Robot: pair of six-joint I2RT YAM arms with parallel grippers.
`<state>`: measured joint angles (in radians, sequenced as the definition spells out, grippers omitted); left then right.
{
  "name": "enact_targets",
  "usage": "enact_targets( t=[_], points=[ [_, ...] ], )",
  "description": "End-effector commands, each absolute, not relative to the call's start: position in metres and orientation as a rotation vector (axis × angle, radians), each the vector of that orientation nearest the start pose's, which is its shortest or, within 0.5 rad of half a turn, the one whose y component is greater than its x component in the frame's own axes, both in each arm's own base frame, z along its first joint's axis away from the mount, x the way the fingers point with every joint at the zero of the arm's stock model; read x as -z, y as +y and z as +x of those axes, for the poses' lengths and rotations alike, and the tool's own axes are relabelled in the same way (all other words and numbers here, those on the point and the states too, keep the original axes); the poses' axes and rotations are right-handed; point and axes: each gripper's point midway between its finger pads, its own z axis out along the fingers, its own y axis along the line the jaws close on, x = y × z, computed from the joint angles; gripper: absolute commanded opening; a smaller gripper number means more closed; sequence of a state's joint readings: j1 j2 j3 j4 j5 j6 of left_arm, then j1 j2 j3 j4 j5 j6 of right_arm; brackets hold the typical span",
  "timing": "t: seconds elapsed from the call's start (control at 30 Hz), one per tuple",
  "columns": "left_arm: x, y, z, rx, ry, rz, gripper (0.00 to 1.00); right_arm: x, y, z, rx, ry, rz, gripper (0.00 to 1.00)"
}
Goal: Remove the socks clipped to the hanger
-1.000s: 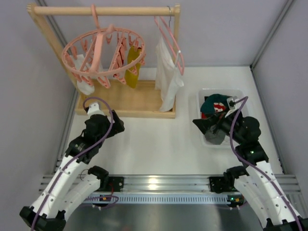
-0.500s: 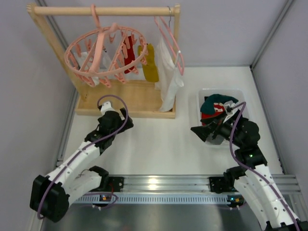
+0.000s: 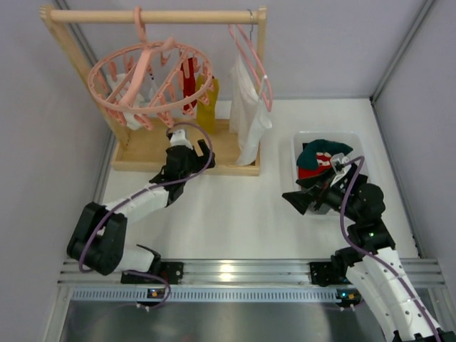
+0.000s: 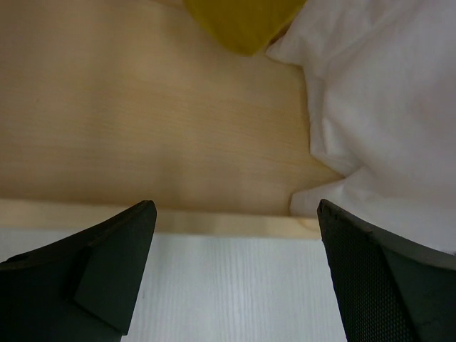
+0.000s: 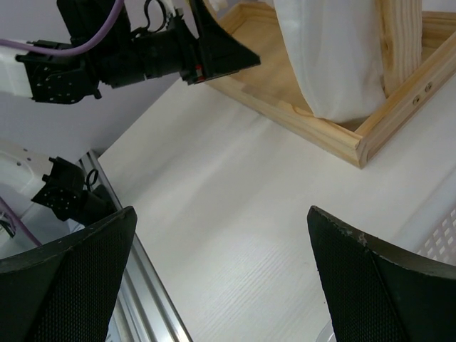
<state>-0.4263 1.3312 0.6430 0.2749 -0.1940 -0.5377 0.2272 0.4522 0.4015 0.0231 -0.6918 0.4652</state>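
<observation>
The white tabletop held a wooden rack. The pink hanger hung from its bar, with socks clipped on. The left gripper was near the rack, and the right gripper was by the bin. Both had jaws spread wide, holding nothing.

This is a robotics lab test cell: a white bench boxed in by plain grey panels along its left, far and right edges. A slotted aluminium rail runs along the near edge, and a staged wooden rack stands at the far left corner.
</observation>
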Motion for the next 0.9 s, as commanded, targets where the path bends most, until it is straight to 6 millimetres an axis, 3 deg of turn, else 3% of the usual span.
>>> enact_targets(
  t=[0.0, 0.03, 0.1, 0.2, 0.23, 0.3, 0.37, 0.57, 0.67, 0.87],
  points=[
    [-0.187, -0.174, 0.419, 0.495, 1.748, -0.187, 0.98, -0.251, 0.179, 0.186, -1.09, 1.571, -0.435, 0.99],
    [-0.178, -0.177, 0.432, 0.473, 1.757, -0.187, 0.98, -0.252, 0.179, 0.186, -1.09, 1.567, -0.435, 1.0],
    [-0.181, -0.181, 0.448, 0.462, 1.724, -0.186, 0.98, -0.254, 0.178, 0.185, -1.086, 1.558, -0.438, 0.99],
    [-0.17, -0.185, 0.477, 0.399, 1.721, -0.175, 0.98, -0.254, 0.179, 0.183, -1.094, 1.557, -0.439, 1.0],
    [-0.157, -0.186, 0.485, 0.363, 1.738, -0.158, 0.98, -0.255, 0.179, 0.183, -1.095, 1.554, -0.442, 0.99],
    [-0.166, -0.189, 0.5, 0.344, 1.694, -0.135, 0.98, -0.255, 0.178, 0.183, -1.091, 1.55, -0.442, 0.99],
    [-0.16, -0.195, 0.511, 0.338, 1.686, -0.115, 0.98, -0.255, 0.178, 0.183, -1.09, 1.55, -0.443, 0.99],
    [-0.151, -0.224, 0.527, 0.434, 1.654, -0.004, 0.98, -0.251, 0.178, 0.185, -1.082, 1.571, -0.435, 0.99],
    [-0.151, -0.237, 0.525, 0.498, 1.622, 0.043, 0.98, -0.248, 0.176, 0.188, -1.068, 1.583, -0.425, 0.99],
    [-0.15, -0.227, 0.54, 0.427, 1.601, -0.013, 0.98, -0.245, 0.177, 0.189, -1.073, 1.597, -0.421, 1.0]
  ],
)
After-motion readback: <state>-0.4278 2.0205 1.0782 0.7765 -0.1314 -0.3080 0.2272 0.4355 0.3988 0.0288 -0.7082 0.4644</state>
